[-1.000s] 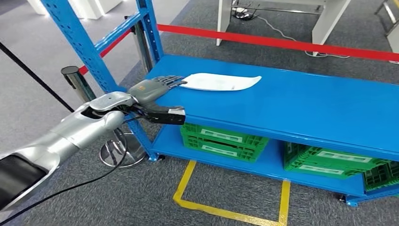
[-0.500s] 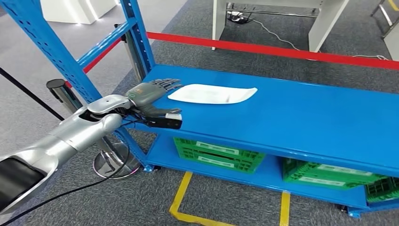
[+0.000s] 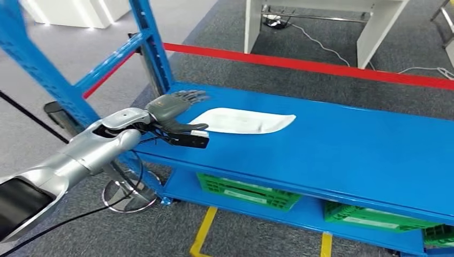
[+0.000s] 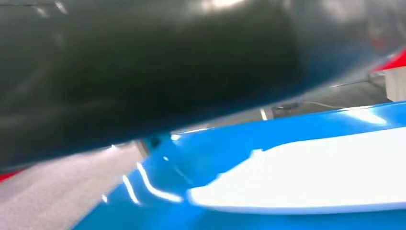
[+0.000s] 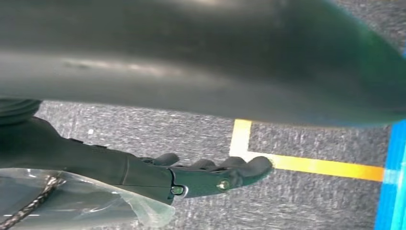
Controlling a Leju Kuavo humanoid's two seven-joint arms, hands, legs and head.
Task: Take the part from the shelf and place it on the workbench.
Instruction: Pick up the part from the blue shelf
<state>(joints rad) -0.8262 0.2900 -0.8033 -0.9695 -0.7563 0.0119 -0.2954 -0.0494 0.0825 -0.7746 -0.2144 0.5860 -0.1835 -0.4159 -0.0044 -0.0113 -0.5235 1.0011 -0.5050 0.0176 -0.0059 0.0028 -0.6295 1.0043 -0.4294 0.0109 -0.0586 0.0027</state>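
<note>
the left hand (image 3: 172,110) hangs open and empty at the shelf (image 3: 342,134) corner, the white part (image 3: 243,120) lying flat just past its fingertips. it'll want fingers slid under the near edge, since it's thin. the right hand (image 5: 210,175) dangles empty, fingers loosely curled. blue upright (image 3: 152,48) stands close beside, green crates (image 3: 246,190) below.

The left arm (image 3: 80,155) wears smooth silver shells with a black opening near the elbow and a thin black cable trailing beneath. Its left hand (image 3: 171,110) is grey with darker fingers (image 3: 194,96).
</note>
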